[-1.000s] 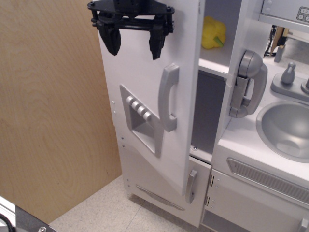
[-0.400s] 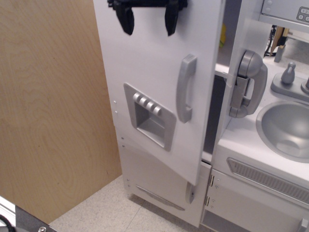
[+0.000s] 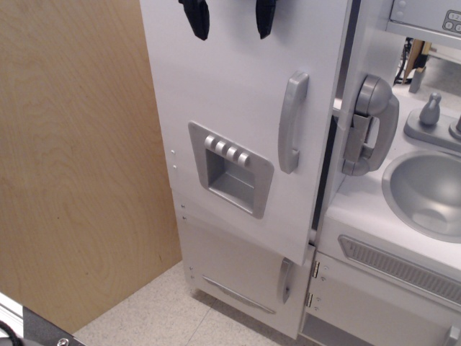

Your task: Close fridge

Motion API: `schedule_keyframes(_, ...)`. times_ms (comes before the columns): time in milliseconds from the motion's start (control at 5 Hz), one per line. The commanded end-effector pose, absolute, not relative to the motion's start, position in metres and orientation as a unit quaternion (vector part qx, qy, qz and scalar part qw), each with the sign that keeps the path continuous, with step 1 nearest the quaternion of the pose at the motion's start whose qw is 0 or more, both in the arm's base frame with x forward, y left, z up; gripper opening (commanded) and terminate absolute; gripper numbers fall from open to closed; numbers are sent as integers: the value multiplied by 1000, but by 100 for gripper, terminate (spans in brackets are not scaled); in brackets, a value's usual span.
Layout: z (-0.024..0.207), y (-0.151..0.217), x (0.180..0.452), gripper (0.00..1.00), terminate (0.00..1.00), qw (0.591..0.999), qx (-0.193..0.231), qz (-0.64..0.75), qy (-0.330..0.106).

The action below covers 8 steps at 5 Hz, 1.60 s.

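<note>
The fridge is the tall white toy cabinet in the middle. Its big door (image 3: 238, 108) carries a grey vertical handle (image 3: 292, 122) and a grey dispenser panel (image 3: 230, 167). The door stands almost shut, with only a narrow dark gap left along its right edge. My black gripper (image 3: 230, 18) is at the top edge of the view, over the upper part of the door face. Its two fingers (image 3: 195, 18) hang apart and hold nothing. Whether they touch the door I cannot tell. The fridge's shelves are hidden behind the door.
A wooden panel (image 3: 79, 158) stands on the left. A shorter white door with a small grey handle (image 3: 285, 280) sits below. On the right are a grey toy phone (image 3: 369, 126) and a grey sink (image 3: 428, 191) with a faucet (image 3: 431, 112), and at the bottom is a speckled floor (image 3: 158, 317).
The fridge door has swung to the right from partly open to almost shut, hiding the yellow thing on the shelf. My gripper has moved right and up with it.
</note>
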<state>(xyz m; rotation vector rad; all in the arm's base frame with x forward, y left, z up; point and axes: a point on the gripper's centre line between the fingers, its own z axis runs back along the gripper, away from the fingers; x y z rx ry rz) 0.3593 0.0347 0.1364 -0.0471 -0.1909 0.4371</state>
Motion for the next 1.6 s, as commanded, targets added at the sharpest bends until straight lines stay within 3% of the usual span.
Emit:
schedule_keyframes(0, 160, 39, 373, 100, 0, 964, -40, 233, -125)
schedule_keyframes(1000, 168, 42, 385, 100, 0, 954, -60, 264, -130)
schedule_keyframes(1400, 155, 40, 335, 100, 0, 969, -43, 208, -130)
